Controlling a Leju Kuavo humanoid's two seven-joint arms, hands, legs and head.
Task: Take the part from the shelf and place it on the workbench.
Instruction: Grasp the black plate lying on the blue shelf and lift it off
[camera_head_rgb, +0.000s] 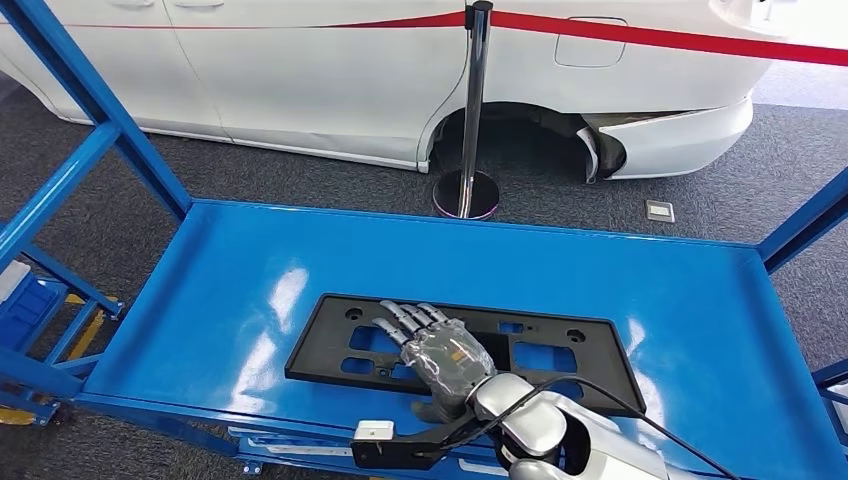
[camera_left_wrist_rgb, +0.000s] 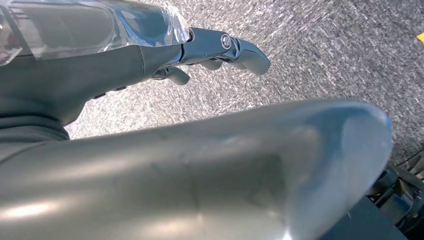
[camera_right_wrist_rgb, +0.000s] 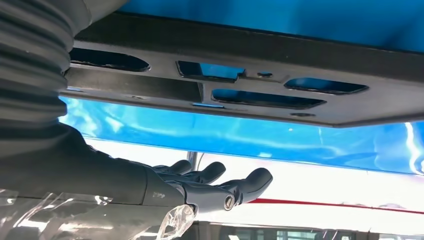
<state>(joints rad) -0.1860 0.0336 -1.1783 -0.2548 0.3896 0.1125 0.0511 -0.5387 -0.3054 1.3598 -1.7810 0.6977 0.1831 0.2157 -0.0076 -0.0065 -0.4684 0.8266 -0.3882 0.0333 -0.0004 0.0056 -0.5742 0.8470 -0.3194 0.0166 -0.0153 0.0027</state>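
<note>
Part (camera_head_rgb: 560, 350) is a flat black frame with holes in it, and it lies on the blue tabletop (camera_head_rgb: 250, 270). It looks like the part is already put down, so the big job seems nearly done. What may be left is for the right hand (camera_head_rgb: 440, 350) to lift away from it.

Nearest to the robot is the silver right arm, which reaches over the front edge of the tabletop. The right hand is over the middle of the part, with its fingers (camera_head_rgb: 408, 318) stretched out and apart. It is not gripping anything. I cannot tell if it touches the part or floats just above it. In the right wrist view the part (camera_right_wrist_rgb: 250, 75) lies flat on the blue.

The left hand (camera_left_wrist_rgb: 220, 50) hangs over the grey floor. Its fingers look a bit curled, but it is open.

The part's long side runs left to right, along the front edge of the tabletop.

Beyond the tabletop stand a silver post (camera_head_rgb: 470, 110) and a white car (camera_head_rgb: 300, 80).
</note>
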